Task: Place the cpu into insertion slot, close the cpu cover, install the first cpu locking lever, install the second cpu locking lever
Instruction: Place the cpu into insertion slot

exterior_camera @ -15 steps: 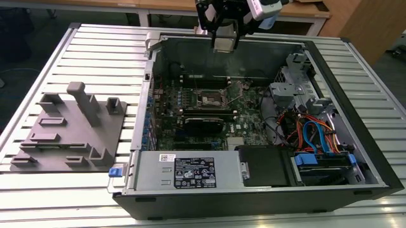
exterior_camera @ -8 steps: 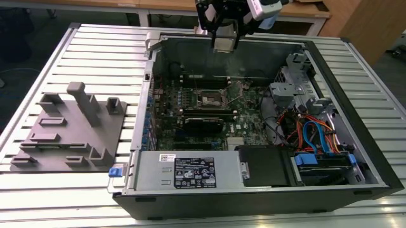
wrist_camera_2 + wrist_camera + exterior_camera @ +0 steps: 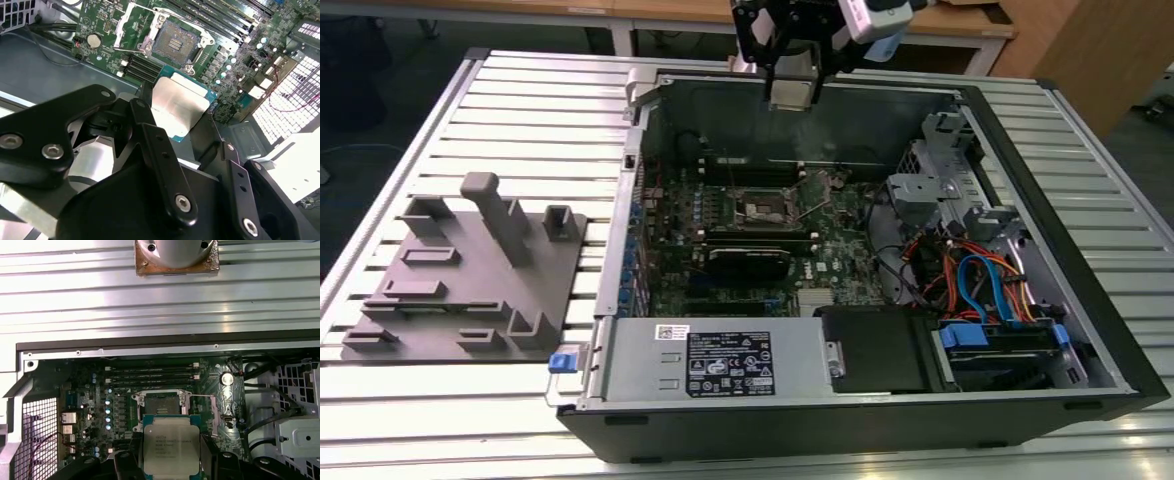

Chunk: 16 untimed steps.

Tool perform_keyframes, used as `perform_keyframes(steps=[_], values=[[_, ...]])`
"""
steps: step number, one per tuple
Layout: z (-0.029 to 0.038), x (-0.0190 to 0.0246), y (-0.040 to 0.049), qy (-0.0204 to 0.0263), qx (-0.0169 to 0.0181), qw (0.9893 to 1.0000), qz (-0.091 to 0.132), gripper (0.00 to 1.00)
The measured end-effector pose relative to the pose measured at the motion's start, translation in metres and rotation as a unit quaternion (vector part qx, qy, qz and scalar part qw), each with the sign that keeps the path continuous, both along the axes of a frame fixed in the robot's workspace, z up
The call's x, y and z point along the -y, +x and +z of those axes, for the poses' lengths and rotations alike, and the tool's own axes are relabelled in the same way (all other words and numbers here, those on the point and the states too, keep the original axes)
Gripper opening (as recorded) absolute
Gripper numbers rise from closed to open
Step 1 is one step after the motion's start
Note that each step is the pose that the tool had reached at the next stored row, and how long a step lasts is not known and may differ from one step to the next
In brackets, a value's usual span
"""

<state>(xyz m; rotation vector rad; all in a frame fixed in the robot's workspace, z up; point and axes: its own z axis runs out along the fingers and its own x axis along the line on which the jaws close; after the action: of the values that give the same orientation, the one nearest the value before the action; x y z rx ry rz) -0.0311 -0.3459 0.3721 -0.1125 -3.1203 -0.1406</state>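
Clamping the cpu [image 3: 167, 445] by its edges between the gripper [image 3: 794, 95] fingers [image 3: 150, 135], clear of the open insertion slot [image 3: 161, 404] ahead of the fingertips, likely for square alignment.

I see a silver ribbed aluminium tabletop [image 3: 440, 110] spread wide, brightly and evenly lit. Behind it stands a light wooden desk on pale metal legs [image 3: 654, 12], over dark grey floor [image 3: 440, 35]. A brown wooden panel [image 3: 1081, 50] rises at the exterior view's right.
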Motion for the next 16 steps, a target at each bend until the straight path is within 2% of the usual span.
perform_keyframes(steps=[16], values=[[-0.0003,0.0000,0.0000,0.0000,0.0000,0.9995,-0.031,0.54]])
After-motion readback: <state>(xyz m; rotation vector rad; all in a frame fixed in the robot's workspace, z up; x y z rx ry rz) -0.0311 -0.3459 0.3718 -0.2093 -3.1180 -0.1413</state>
